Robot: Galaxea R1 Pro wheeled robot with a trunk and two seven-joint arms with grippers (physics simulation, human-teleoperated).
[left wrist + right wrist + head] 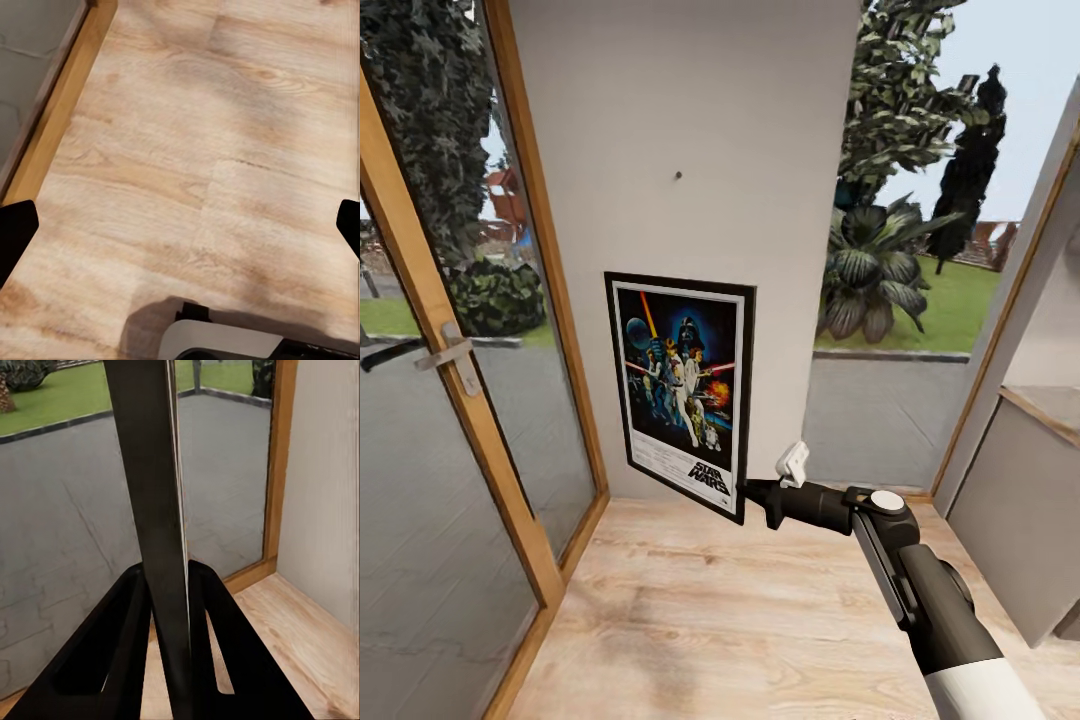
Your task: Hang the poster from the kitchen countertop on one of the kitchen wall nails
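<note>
Item: Star Wars poster (682,390), upright, portrait, in front of the pale wall panel (690,120). Your right gripper (752,497) pinches its lower right frame edge; the right wrist view shows both fingers (127,637) pressed against the frame. Wall nail (678,175): twelve o'clock of the poster, apart from it. Your left gripper (180,225): fingers spread wide over the wood floor (187,135), holding nothing.

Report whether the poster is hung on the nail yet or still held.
Still held. The right gripper clamps the poster at its lower corner, and its top edge sits well below the wall nail.
</note>
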